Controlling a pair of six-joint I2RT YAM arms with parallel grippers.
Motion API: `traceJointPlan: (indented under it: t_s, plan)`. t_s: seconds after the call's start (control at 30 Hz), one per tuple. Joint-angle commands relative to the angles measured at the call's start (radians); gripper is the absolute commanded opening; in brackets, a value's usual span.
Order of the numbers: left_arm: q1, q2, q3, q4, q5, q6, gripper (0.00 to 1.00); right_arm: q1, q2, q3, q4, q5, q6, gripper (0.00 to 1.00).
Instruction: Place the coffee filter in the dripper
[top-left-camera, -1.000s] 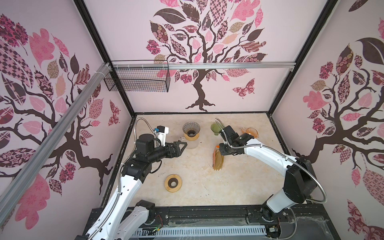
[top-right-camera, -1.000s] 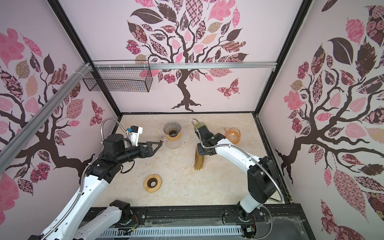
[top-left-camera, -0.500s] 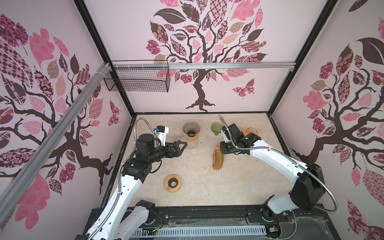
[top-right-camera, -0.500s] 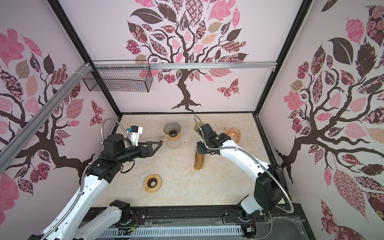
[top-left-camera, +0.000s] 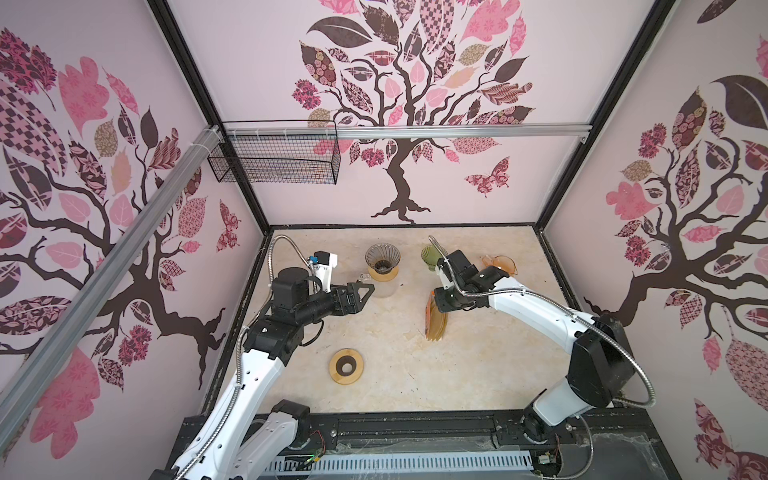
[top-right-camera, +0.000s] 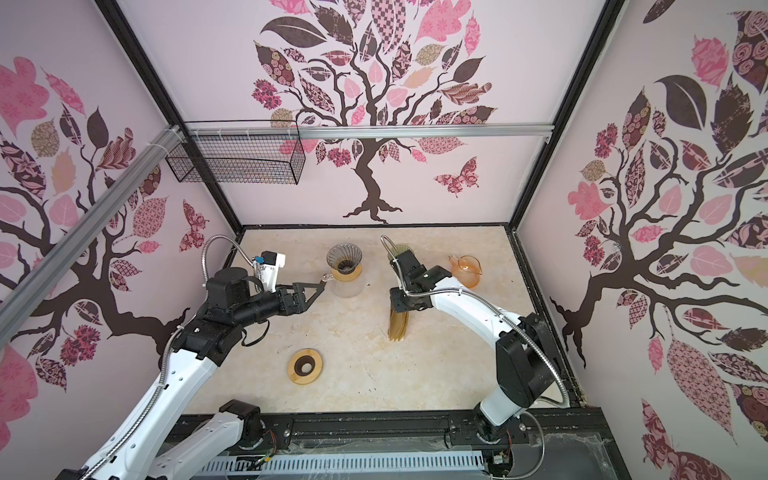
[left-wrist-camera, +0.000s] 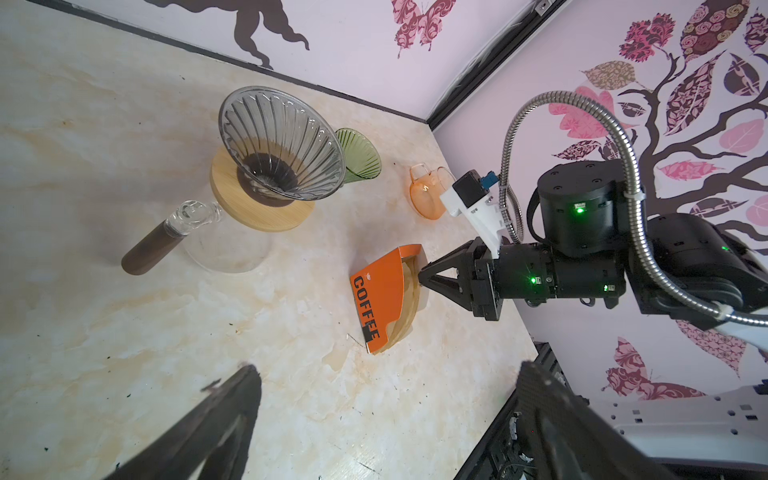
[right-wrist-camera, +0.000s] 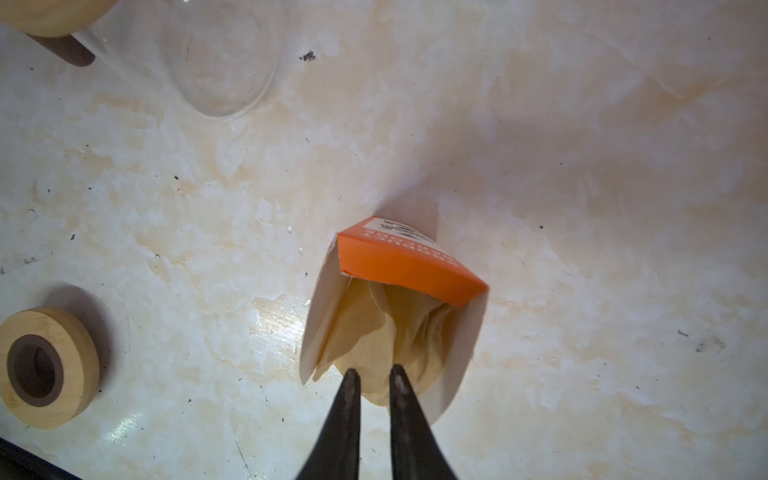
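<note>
Two right tool (right-wrist-camera: 374, 370) tips, slightly apart, at coffee filter (right-wrist-camera: 365, 332) edge.

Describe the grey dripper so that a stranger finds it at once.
Under the tree trunk on the back wall stand three glass pieces. The dripper is the leftmost, a ribbed funnel on a wooden collar over a clear carafe. Only it is grey: the next cone is green, the jug orange.

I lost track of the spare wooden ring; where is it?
In both top views the wooden ring lies flat, nearer the front edge than the dripper, left of the orange filter box.
</note>
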Motion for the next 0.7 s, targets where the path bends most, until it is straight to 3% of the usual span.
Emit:
traceJointPlan:
  t_s: [0.0,0.67]
  plan:
    - [0.001,0.001,-0.026,0.025,-0.002,0.001,0.98,0.008,0.032,0.021,-0.015,0.004,-0.028,0.17]
    - [0.000,0.001,-0.026,0.024,-0.007,-0.001,0.98,0.008,0.093,0.043,-0.022,0.025,-0.047,0.22]
